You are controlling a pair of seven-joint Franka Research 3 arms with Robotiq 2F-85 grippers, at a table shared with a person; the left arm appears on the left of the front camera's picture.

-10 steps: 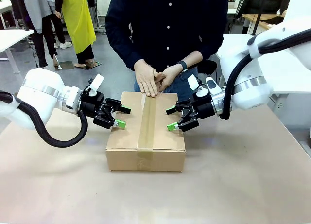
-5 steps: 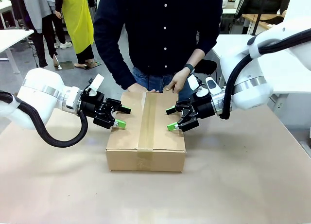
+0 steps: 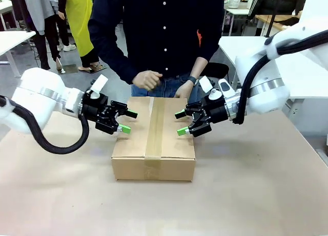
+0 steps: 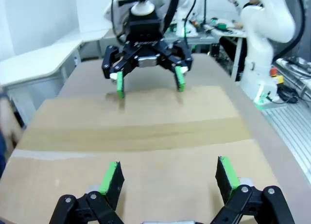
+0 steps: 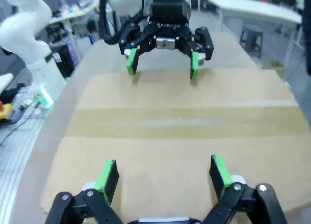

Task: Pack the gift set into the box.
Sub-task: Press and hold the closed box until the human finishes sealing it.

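Note:
The box (image 3: 154, 138) sits mid-table with its flaps down and a tape strip (image 3: 155, 126) along the top seam; it also lies under both wrist views (image 4: 146, 131) (image 5: 180, 122). My left gripper (image 3: 124, 121) hovers open at the box's left top edge, holding nothing. At the right top edge my right gripper (image 3: 180, 123) is open too. In the left wrist view my own fingers (image 4: 167, 178) frame the lid and the right gripper (image 4: 148, 83) faces me. The right wrist view shows my fingers (image 5: 163, 175) and the left gripper (image 5: 162, 68) opposite. The gift set is out of view.
A person in a dark shirt stands at the far edge, one hand (image 3: 147, 80) raised in a loose fist, the other (image 3: 183, 91) low behind the box. The tan table (image 3: 246, 195) spreads bare around the box. White tables stand behind.
The person has lifted one hand off the box's far edge and straightened up. My left arm has shifted slightly left; both grippers stay open beside the box.

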